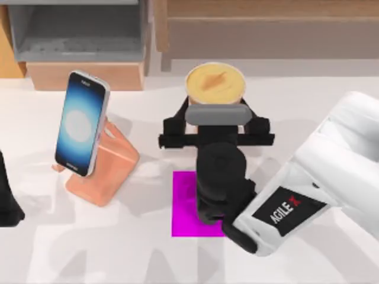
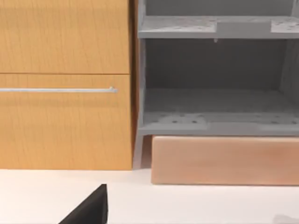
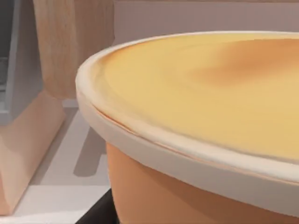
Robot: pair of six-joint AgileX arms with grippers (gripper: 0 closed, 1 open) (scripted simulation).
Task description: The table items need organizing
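The right gripper (image 1: pixel 215 112) clasps the tall orange cup (image 1: pixel 215 84), its yellowish lid cream-rimmed, at the table's (image 1: pixel 118 248) far middle, beyond a magenta mat (image 1: pixel 185 204).

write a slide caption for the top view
Right gripper closed around the orange cup, smartphone propped on its stand.

The cup (image 1: pixel 215 83) is orange with a yellowish lid (image 3: pixel 210 93). The phone (image 1: pixel 81 123) glows blue on a salmon stand (image 1: pixel 106 171). A magenta square (image 1: pixel 186 204) marks the white tabletop (image 1: pixel 106 248).
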